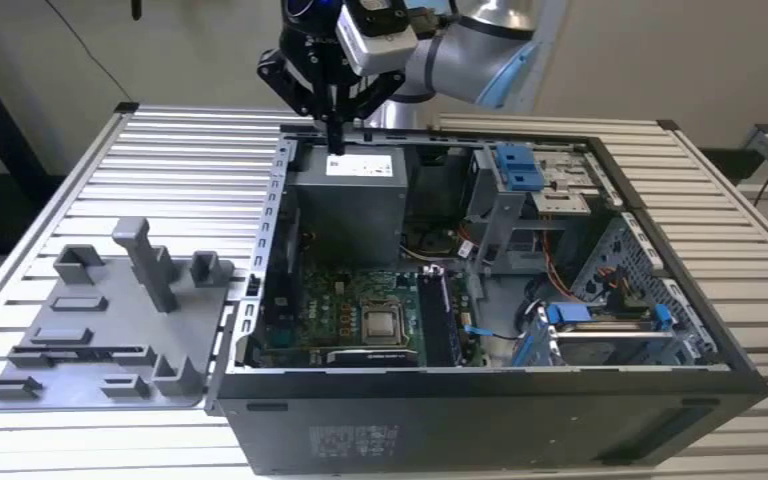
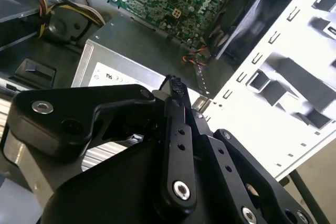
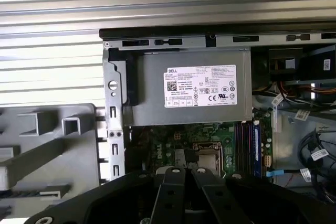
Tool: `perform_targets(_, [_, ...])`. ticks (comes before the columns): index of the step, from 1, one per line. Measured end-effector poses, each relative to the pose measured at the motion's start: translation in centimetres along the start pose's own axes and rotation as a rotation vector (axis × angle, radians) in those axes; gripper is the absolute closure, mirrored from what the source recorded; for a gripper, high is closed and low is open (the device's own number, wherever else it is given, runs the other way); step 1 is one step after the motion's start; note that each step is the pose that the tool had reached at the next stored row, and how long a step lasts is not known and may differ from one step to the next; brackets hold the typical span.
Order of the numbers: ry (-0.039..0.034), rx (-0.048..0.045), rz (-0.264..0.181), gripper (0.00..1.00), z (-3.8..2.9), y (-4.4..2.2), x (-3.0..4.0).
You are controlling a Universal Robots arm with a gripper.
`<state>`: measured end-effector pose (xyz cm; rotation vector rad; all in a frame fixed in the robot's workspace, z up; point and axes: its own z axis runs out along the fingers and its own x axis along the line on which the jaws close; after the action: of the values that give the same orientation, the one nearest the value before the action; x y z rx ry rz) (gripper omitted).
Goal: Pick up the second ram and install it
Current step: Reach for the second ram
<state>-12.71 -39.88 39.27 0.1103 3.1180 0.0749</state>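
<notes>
Jaws pressed together, holding nothing, hang over the power supply [image 1: 344, 205] at the computer case's [image 1: 491, 420] 11 o'clock; holder plate [image 1: 104, 310] at its 9 o'clock.

Robotics lab: open PC case [image 1: 491, 430] on slatted alu table [image 1: 184, 150], grey jig plate [image 1: 117, 322], robot arm [image 1: 484, 45].

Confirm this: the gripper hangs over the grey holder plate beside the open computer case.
Not right. In the exterior view the gripper hangs over the power supply inside the open computer case, not over the grey holder plate beside it.
</notes>
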Motion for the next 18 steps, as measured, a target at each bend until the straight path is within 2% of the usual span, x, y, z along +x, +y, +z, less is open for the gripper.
perform_targets(5, [-0.0001, 0.0000, 0.000, 0.89, -0.02, -0.06, 0.88])
perform_targets(18, [-0.0001, -0.0006, 0.000, 0.89, -0.08, -0.28, 3.93])
